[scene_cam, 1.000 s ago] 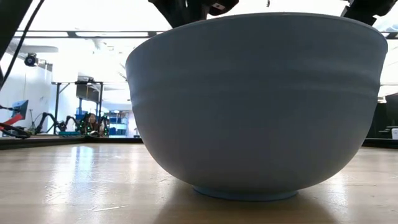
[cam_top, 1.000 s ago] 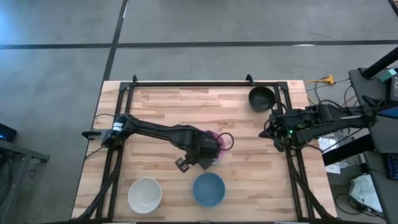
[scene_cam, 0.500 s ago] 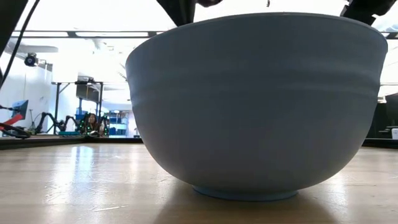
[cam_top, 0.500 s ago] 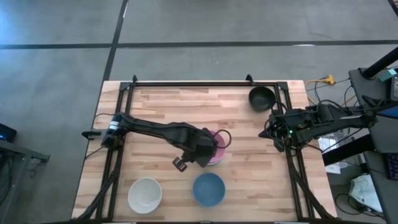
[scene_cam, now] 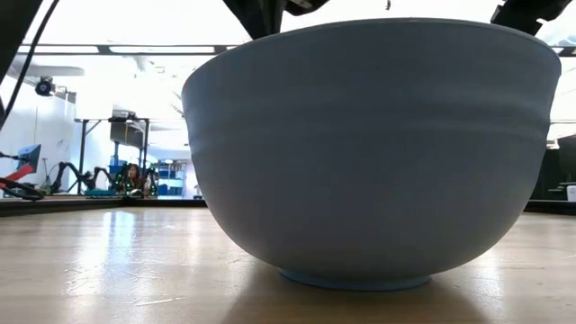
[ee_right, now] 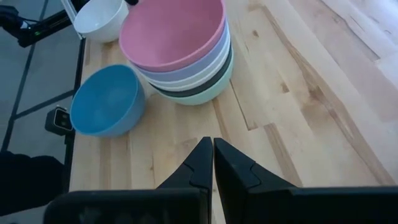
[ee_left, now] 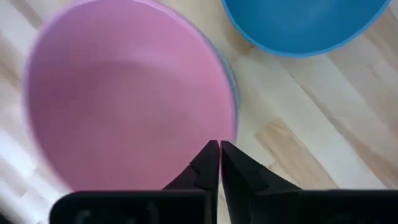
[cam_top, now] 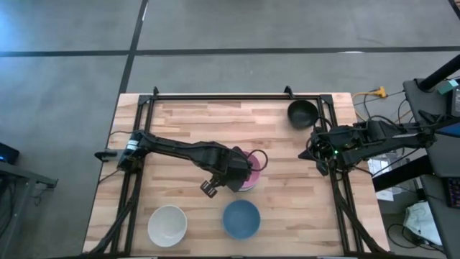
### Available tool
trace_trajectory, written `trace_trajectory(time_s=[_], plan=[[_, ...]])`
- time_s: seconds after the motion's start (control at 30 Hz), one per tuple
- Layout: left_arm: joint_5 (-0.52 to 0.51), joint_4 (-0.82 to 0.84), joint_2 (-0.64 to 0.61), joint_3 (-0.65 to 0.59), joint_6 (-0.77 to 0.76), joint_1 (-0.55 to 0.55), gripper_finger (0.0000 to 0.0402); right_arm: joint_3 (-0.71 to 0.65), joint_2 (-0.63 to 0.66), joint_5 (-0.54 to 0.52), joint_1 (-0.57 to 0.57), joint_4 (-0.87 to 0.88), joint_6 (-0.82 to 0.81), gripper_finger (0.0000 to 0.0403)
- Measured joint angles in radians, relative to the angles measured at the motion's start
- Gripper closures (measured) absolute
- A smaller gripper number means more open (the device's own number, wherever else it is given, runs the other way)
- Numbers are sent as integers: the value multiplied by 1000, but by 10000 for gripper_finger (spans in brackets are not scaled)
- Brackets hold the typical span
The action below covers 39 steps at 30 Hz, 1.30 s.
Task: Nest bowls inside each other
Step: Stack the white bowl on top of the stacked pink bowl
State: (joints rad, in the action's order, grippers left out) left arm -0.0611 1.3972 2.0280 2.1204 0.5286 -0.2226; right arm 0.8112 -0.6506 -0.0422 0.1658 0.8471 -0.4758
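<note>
High view: the left gripper (cam_top: 241,173) has barely moved in the last second, over the pink bowl (cam_top: 251,173) topping the stack. The white bowl (cam_top: 167,224) sits beside the blue one, the black bowl (cam_top: 302,112) far off.

Left wrist view: fingers pressed together above the pink bowl's rim.

Right wrist view: the right gripper (ee_right: 208,155) is closed, well apart from the stack.
</note>
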Motion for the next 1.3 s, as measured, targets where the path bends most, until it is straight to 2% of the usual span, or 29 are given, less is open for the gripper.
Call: trace_trajectory(time_s=[0.2,0.3,0.43,0.57,0.63,0.83,0.93,1.1,1.2,1.3], plan=[[7,13,-27,1,-88,3,401,0,0,0,0,-4,-4,394],[71,78,-29,1,-182,3,401,0,-1,0,0,-27,-4,394],[215,173,-36,-37,-300,-1,402,0,-1,-1,0,-55,-20,394],[365,167,-102,-180,-342,-28,402,-9,-4,-3,0,-82,-22,394],[367,171,-160,-275,-358,-47,402,-15,-12,-6,0,-89,-22,394],[363,140,-374,-597,-569,-76,402,-30,-69,-14,0,-185,-28,394],[365,29,-500,-751,-703,-89,402,-31,-122,-22,0,-257,-30,394],[364,-246,-715,-993,-962,-118,402,-31,-224,-22,0,-400,-73,394],[366,-377,-824,-1108,-1044,-137,397,-31,-287,-8,0,-476,-115,394],[363,-470,-909,-1196,-1075,-150,368,-29,-345,30,0,-529,-153,394]])
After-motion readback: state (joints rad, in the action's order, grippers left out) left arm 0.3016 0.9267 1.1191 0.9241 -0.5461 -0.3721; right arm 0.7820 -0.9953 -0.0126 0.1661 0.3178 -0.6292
